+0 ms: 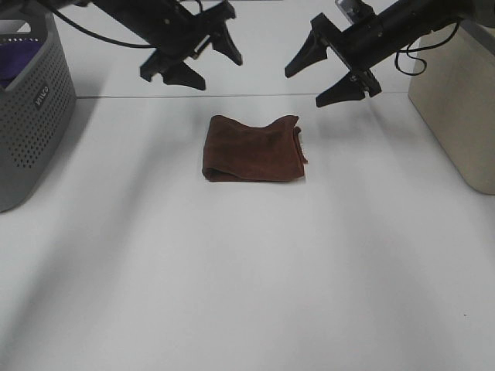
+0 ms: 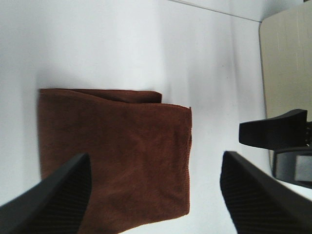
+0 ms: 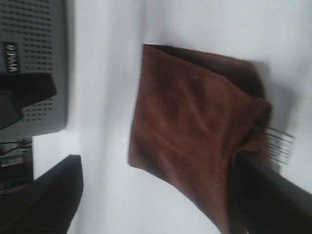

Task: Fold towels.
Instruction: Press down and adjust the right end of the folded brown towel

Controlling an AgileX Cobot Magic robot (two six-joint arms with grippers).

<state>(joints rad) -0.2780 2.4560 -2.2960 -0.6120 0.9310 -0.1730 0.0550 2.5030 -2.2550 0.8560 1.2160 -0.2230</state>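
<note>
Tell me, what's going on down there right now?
Left hand open, right hand open, both empty. Towel folded on table. Nothing blocking it.

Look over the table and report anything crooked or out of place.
The towel is folded but untidy: its layers do not line up, an under layer peeks past one edge, and the white tag sticks out at a bunched corner. Nothing else looks odd.

A finger (image 3: pixel 273 197) of the right pincer (image 3: pixel 158 161) hides a corner of the reddish-brown terry towel (image 3: pixel 190 131); the small white tag (image 3: pixel 282 142) beside it is unreadable.
</note>
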